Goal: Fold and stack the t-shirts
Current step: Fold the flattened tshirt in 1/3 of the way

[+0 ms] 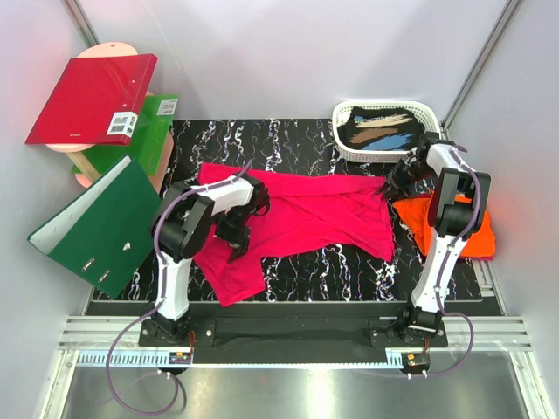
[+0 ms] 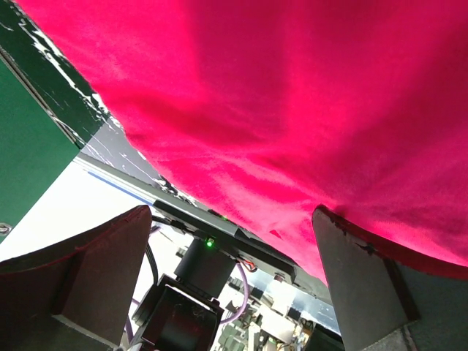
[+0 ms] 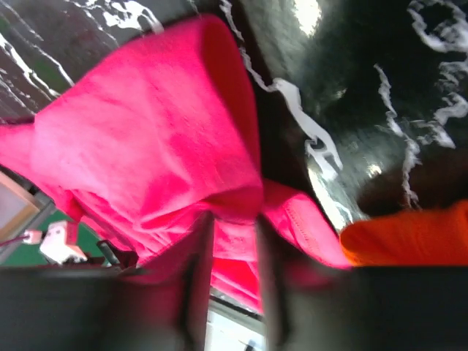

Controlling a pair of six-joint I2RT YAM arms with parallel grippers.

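Leftward, green binder (image 1: 96,223) near pink t-shirt (image 1: 323,214); white basket (image 1: 354,150) at back right

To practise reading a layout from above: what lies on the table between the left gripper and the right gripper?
The magenta-pink t-shirt, spread out from the left gripper across to the right gripper; the top external view shows it.

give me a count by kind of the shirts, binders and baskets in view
cloth t-shirts: 3, magenta-pink cloth t-shirt, bright orange cloth t-shirt and black printed cloth t-shirt
stiff ring binders: 3, red ring binder, half-hidden green ring binder, large green ring binder
white plastic mesh basket: 1
total: 7
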